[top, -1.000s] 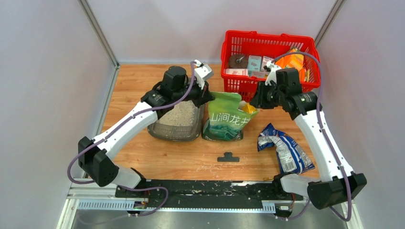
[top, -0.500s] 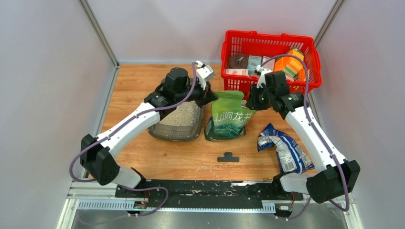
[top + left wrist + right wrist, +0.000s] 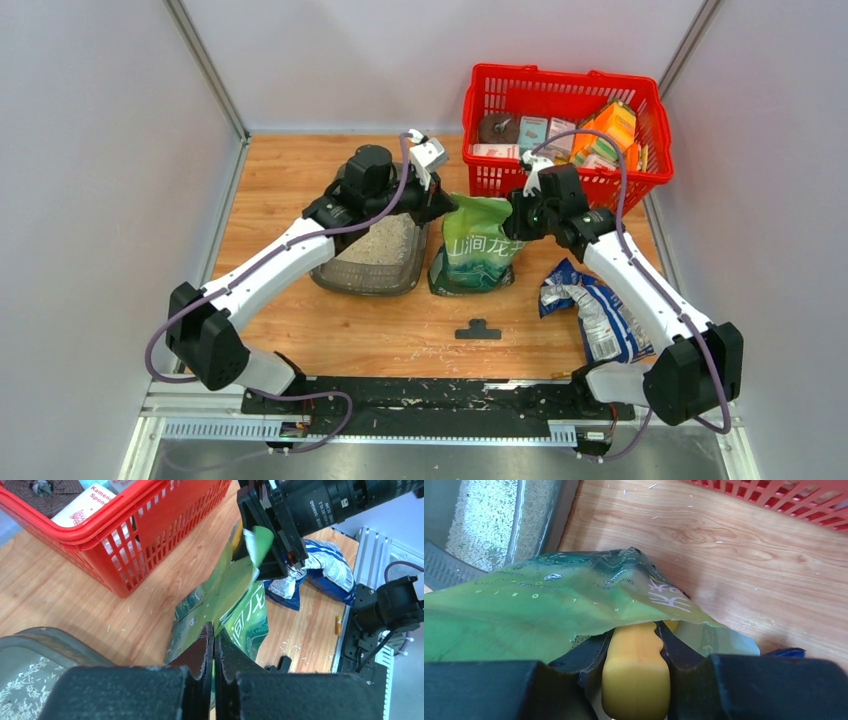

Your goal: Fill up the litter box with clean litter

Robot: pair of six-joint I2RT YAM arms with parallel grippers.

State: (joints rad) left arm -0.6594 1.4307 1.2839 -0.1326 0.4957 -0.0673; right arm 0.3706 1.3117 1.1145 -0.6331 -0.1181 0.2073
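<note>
The dark grey litter box (image 3: 345, 277) lies left of centre with pale litter (image 3: 378, 240) in it. A green litter bag (image 3: 478, 250) stands just right of it. My left gripper (image 3: 440, 205) is shut on the bag's upper left edge; in the left wrist view its jaws (image 3: 213, 632) pinch the green film (image 3: 220, 587). My right gripper (image 3: 515, 218) is at the bag's upper right. In the right wrist view it (image 3: 636, 630) is shut on a yellow plastic handle (image 3: 636, 675) under the bag's flap (image 3: 549, 615). The box (image 3: 444, 567) and litter (image 3: 484, 515) show behind.
A red plastic basket (image 3: 560, 95) with boxes stands at the back right, close behind the right gripper. A crumpled blue bag (image 3: 595, 315) lies right of the green bag. A small black T-shaped piece (image 3: 478, 330) lies in front. Grains are scattered on the wood.
My right gripper has moved down and slightly left at the bag's top, carrying the yellow piece under the flap. The bag's top has bunched narrower. The left gripper has kept its grip.
</note>
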